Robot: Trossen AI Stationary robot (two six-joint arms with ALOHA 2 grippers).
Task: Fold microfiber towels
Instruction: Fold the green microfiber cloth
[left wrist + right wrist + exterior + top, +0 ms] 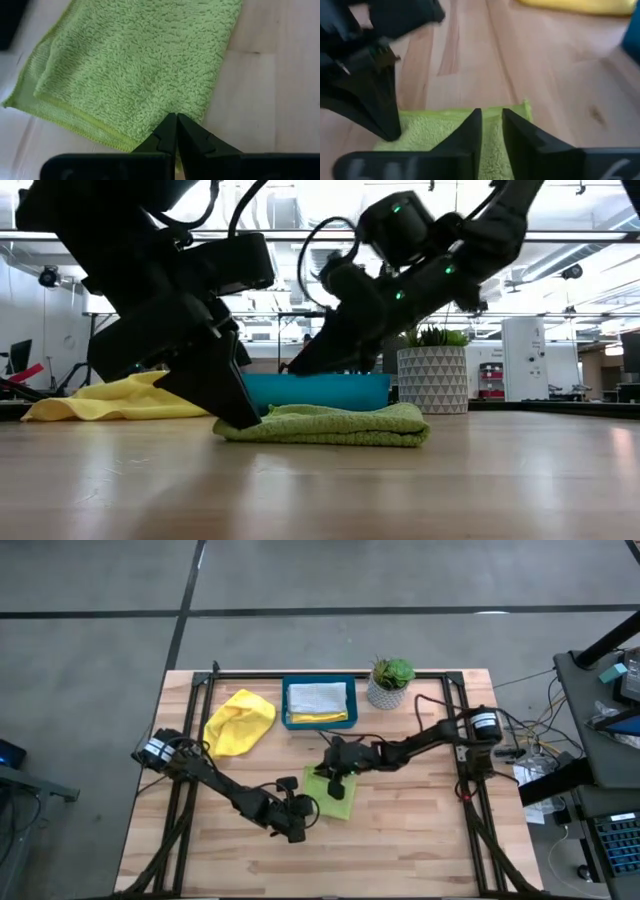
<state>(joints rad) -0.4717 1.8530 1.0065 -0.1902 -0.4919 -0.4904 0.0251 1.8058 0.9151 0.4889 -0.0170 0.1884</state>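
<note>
A lime green towel (337, 797) lies folded in layers on the wooden table, near the middle; it also shows in the low view (330, 424). My left gripper (303, 817) is shut, its tips at the towel's near left edge (176, 119). My right gripper (336, 776) stands over the towel's far end with a narrow gap between its fingers (491, 127). A yellow towel (240, 721) lies crumpled at the far left. Folded towels (318, 698) lie in the teal tray. My left gripper sets its shut fingertips (170, 126) on the green towel's edge (150, 131), near a corner, slanting down from the table's near left. The towel lies flat on the table under them (262, 426). My right gripper: I cannot tell whether its fingers touch the towel.
The teal tray (286, 705) stands at the far middle, with a potted plant (389, 683) to its right. Black frame rails (458, 730) run along the table's left and right sides. Bare wood lies near the front edge (400, 850).
</note>
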